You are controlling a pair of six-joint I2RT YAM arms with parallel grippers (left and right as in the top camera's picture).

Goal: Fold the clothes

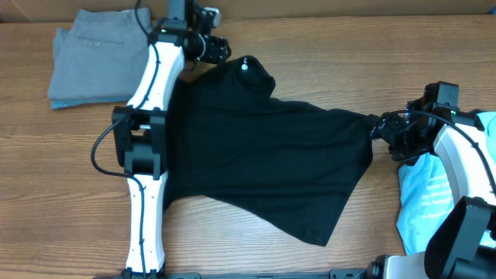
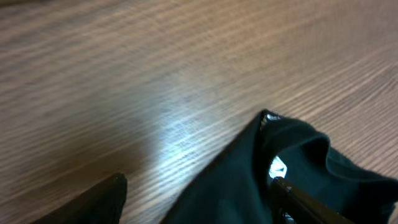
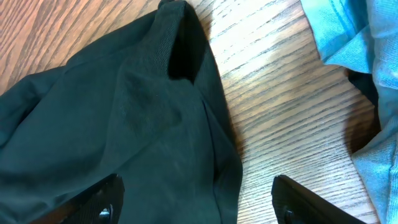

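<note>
The black shirt (image 1: 263, 155) lies spread across the middle of the wooden table, its collar with a small white logo (image 1: 245, 66) at the top. My left gripper (image 1: 211, 48) is open at the collar end; in the left wrist view its fingers (image 2: 196, 199) straddle the collar edge (image 2: 292, 149). My right gripper (image 1: 385, 132) is open over the shirt's right sleeve tip; the right wrist view shows the black sleeve (image 3: 143, 124) between the spread fingers (image 3: 196, 199). The light blue printed tee (image 1: 426, 198) lies crumpled at the right edge, under my right arm.
A folded grey garment (image 1: 93, 58) lies at the back left of the table. My left arm (image 1: 147, 132) stretches over the shirt's left side. The light blue tee also shows in the right wrist view (image 3: 360, 37) beside the sleeve.
</note>
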